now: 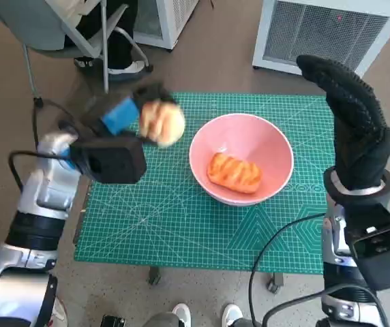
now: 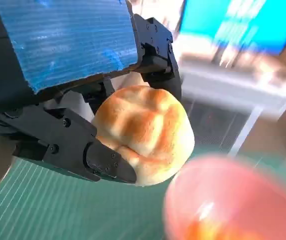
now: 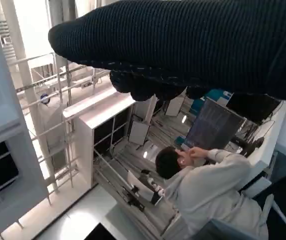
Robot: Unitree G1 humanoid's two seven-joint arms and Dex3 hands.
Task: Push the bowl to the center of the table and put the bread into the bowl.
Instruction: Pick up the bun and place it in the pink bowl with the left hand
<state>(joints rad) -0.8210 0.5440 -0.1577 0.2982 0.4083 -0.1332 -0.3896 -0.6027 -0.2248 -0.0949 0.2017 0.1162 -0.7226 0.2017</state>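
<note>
Round bread roll (image 1: 162, 122) gripped in left hand (image 1: 123, 116), raised beside pink bowl (image 1: 277, 146) holding glazed bun (image 1: 234, 172); right hand (image 1: 352, 122) lifted, fingers spread, empty.

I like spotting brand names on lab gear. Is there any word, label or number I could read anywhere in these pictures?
None can be read.
The green mat carries only printed grid lines and fine edge marks, too small to read.
The pink bowl, the blue tape on the left hand and the right hand bear no text.
</note>
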